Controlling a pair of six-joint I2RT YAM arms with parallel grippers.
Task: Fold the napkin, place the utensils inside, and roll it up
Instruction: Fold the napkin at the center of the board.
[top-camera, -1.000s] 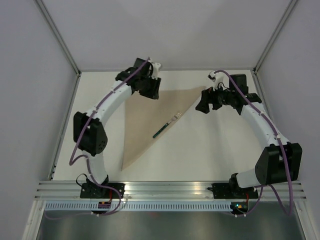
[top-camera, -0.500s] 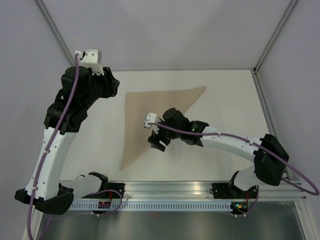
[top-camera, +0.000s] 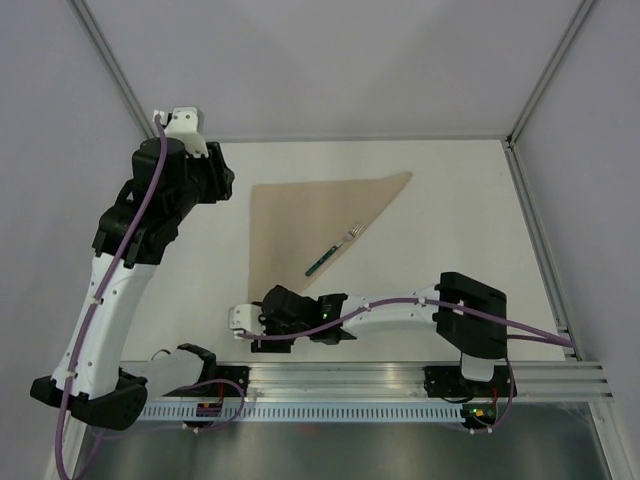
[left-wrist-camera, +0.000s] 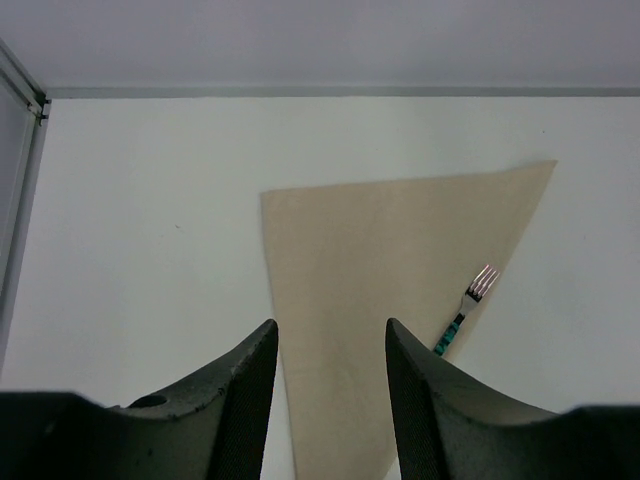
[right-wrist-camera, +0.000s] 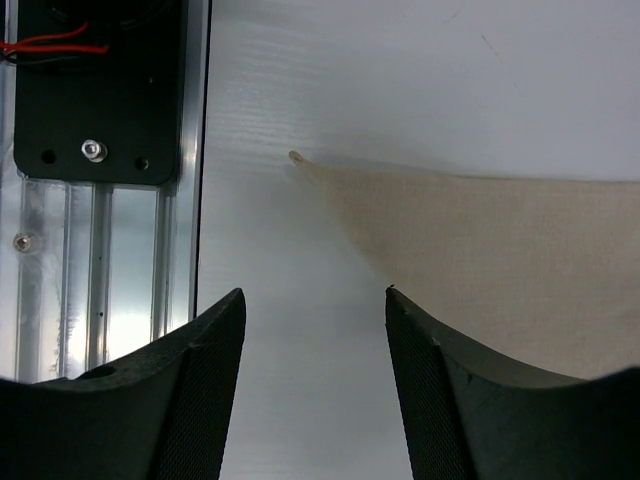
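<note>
Napkin is folded to a triangle, centre-left on the table. Fork is laid across its right diagonal edge. Rolling is judged the step in hand.

Right gripper is positioned at the napkin's near corner, jaws apart, nothing held. Left gripper is raised far left, likewise parted and empty.

Next: the near corner is to be pinched and rolled toward the fork.

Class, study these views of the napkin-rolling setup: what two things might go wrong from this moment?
1. The fork lies right along the napkin's slanted edge; tugging the cloth may slide it off.
2. The right gripper, jaws open, faces only the napkin's thin near corner beside the rail; it might miss it or catch just one layer.
</note>
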